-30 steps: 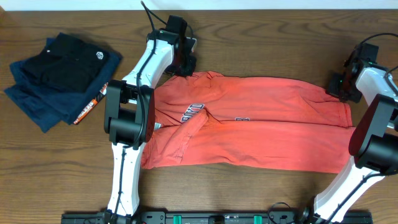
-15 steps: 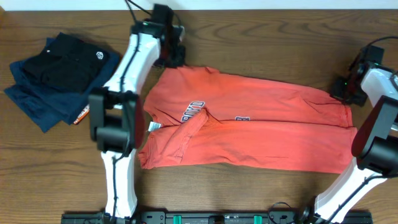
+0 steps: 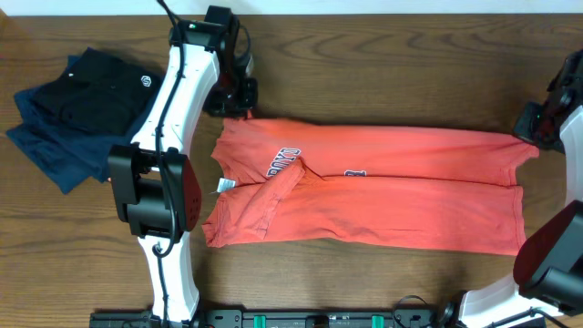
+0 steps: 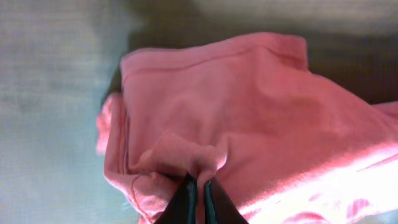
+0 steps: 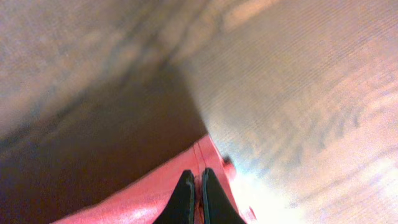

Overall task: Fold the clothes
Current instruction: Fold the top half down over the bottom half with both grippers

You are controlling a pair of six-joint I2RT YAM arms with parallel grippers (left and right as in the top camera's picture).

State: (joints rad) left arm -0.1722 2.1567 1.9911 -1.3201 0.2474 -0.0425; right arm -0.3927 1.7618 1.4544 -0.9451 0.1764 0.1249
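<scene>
Left pincer [image 4: 198, 186] and right pincer [image 5: 195, 182] each tight on the coral T-shirt [image 3: 383, 182], atop dark wood-grain table [image 3: 364, 64].

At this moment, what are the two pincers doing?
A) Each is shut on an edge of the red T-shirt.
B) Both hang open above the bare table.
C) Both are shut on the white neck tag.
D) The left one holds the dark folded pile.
A: in the wrist views, the left pincer and the right pincer are each closed, with red cloth of the T-shirt pinched between them.
</scene>
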